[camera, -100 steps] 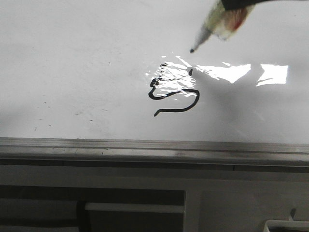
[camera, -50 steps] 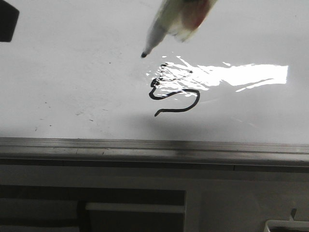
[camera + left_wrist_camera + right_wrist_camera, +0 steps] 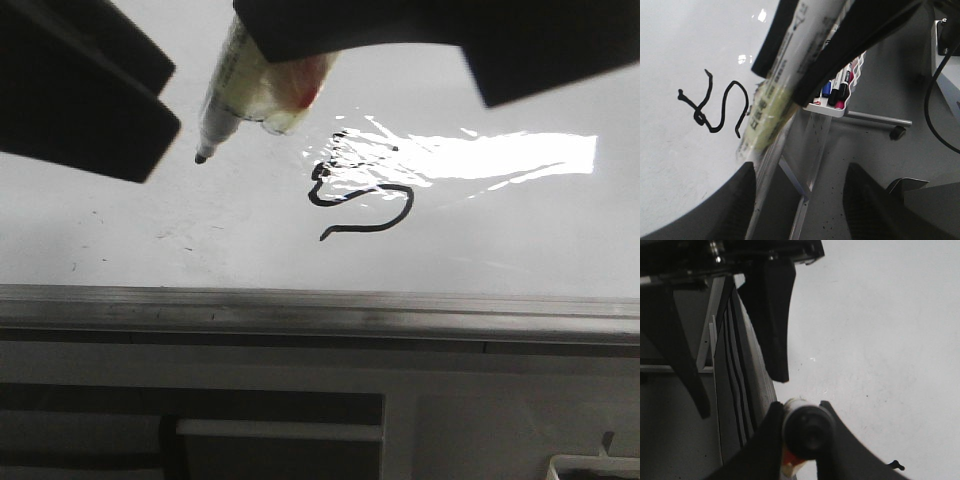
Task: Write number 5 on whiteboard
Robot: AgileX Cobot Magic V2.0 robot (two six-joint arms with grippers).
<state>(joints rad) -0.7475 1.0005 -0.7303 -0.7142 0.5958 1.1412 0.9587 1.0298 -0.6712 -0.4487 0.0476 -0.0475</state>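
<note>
The number 5 (image 3: 362,197) is a black squiggle on the glossy whiteboard (image 3: 500,250). It also shows in the left wrist view (image 3: 715,107). My right gripper (image 3: 300,40) is shut on a pale marker (image 3: 250,90). The marker's black tip (image 3: 201,158) hangs off the board, left of the 5. In the right wrist view the fingers (image 3: 770,440) clamp the marker's dark end (image 3: 807,432). My left gripper (image 3: 172,95) is open and empty, just left of the marker. Its jaws stand wide apart (image 3: 800,200) over the board's edge.
The board's grey metal rail (image 3: 320,305) runs along its near edge. A white tray of coloured markers (image 3: 840,92) stands beyond the board's edge, over grey floor. Bright glare (image 3: 500,155) lies right of the 5. Small dark specks (image 3: 165,236) dot the board.
The right gripper has carried the marker left, away from the 5, and closer to the camera. The left gripper has come into view at the upper left. The 5 is unchanged.
</note>
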